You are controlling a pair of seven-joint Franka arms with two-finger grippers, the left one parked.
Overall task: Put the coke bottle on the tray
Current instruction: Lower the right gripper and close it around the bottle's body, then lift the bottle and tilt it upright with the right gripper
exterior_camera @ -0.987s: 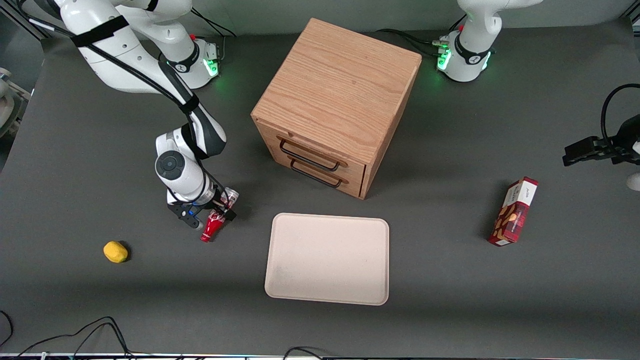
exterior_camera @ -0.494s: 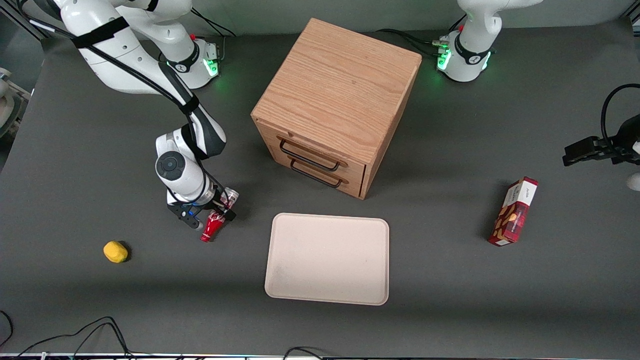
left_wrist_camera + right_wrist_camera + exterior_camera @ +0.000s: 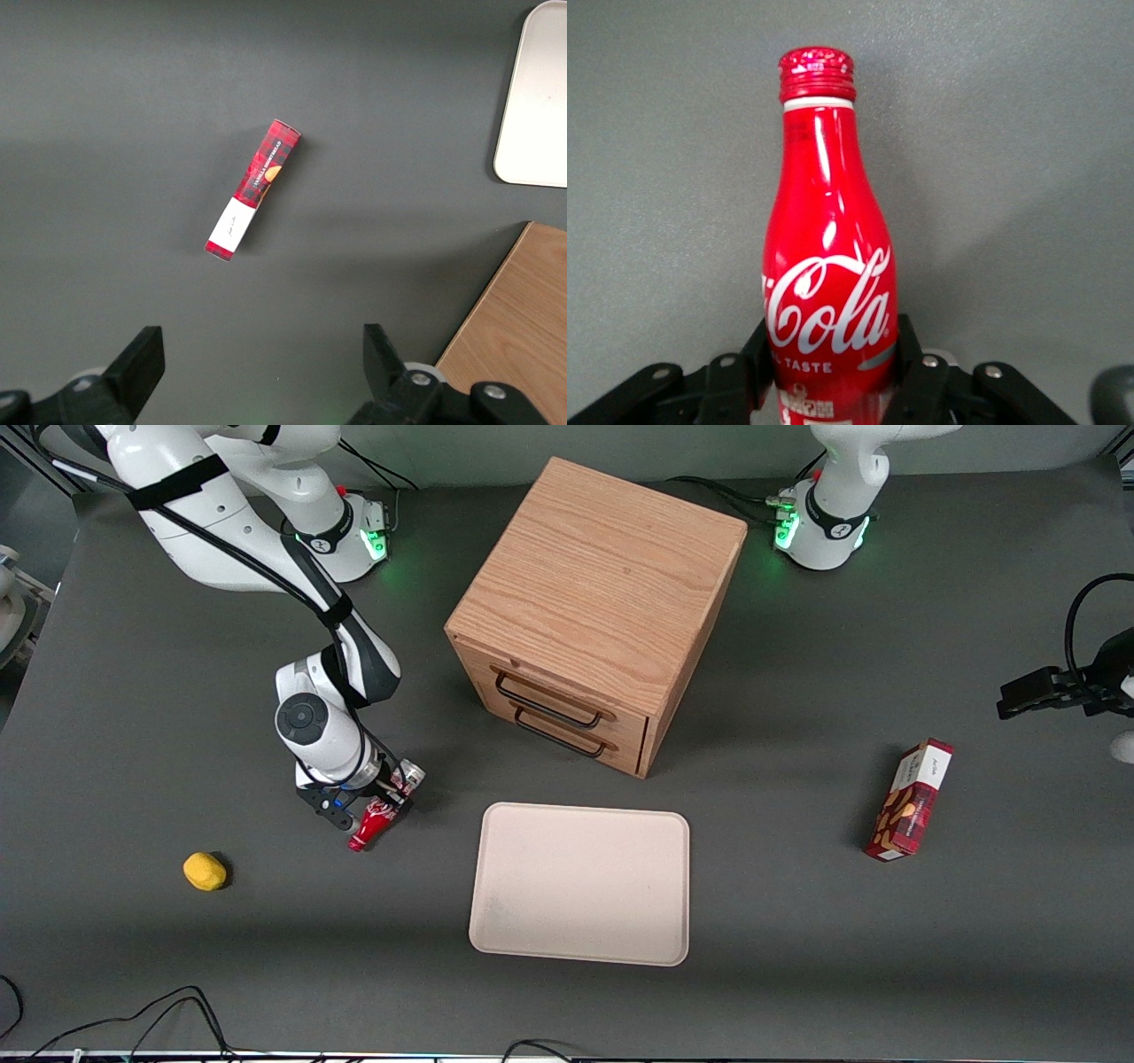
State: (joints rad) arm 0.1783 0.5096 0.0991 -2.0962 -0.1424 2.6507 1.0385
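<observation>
Clearly "Coca-Cola" coke bottle (image 3: 829, 292), clamped in pincer (image 3: 833, 376)

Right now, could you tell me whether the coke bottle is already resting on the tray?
No, the coke bottle is clamped in the pincer over the dark table, beside the tray and apart from it.

The slim red coke bottle with white script lettering (image 3: 830, 292) is cut off at the picture's edge in the right wrist view, so its base does not show there; the black two-finger gripper (image 3: 830, 376) covers its lower sides. In the front view the gripper (image 3: 376, 810) hides the middle of the bottle. The pale beige rectangular tray (image 3: 535, 97) and the wooden drawer cabinet (image 3: 514, 332) are cropped in the left wrist view
</observation>
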